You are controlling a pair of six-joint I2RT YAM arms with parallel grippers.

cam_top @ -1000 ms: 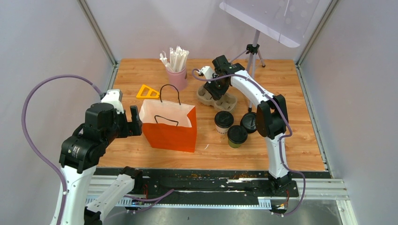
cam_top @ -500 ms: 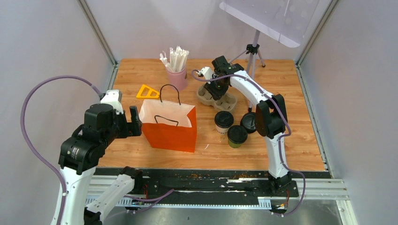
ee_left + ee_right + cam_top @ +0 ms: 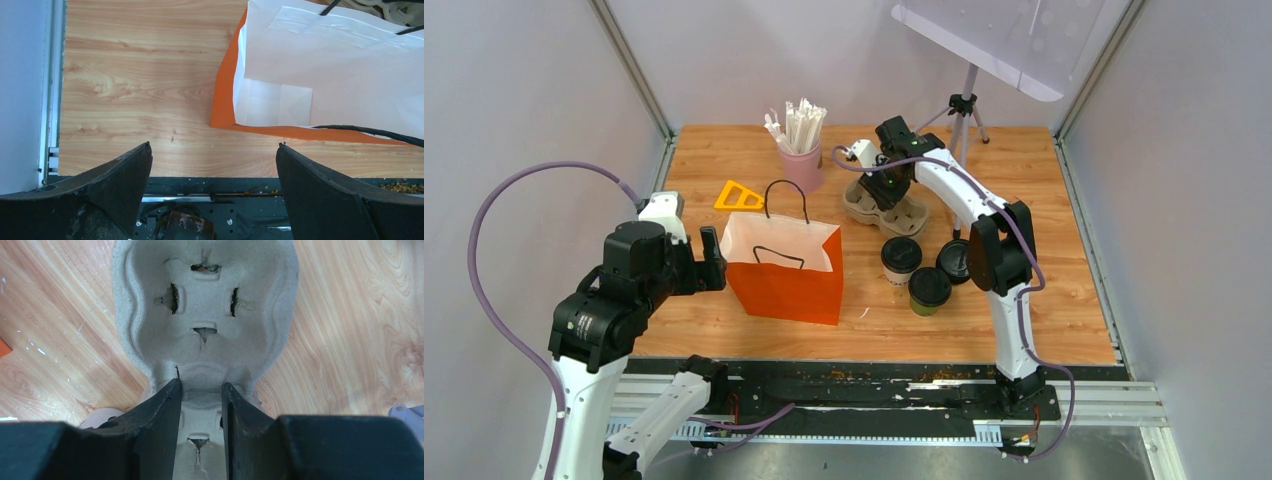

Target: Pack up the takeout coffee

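Observation:
The takeout coffee is two lidded paper cups on the table: a whitish one (image 3: 900, 258) and an olive-green one (image 3: 929, 290), standing close together right of the orange paper bag (image 3: 784, 280). My right gripper (image 3: 886, 190) is down on the grey pulp cup carrier (image 3: 911, 215) behind the cups. In the right wrist view its fingers (image 3: 201, 384) are closed against both sides of the carrier's (image 3: 202, 295) middle ridge. My left gripper (image 3: 714, 258) hovers wide open just left of the bag (image 3: 320, 65), fingers (image 3: 214, 146) holding nothing.
A bare black lid (image 3: 954, 260) lies right of the whitish cup. A pink cup of white sticks (image 3: 802, 165) stands behind the bag, a yellow triangular piece (image 3: 738, 196) to its left. A tripod (image 3: 964, 110) stands at the back right.
The right jaws have narrowed onto the carrier's middle ridge. Neither arm has shifted noticeably, and the cups and bag have stayed put.

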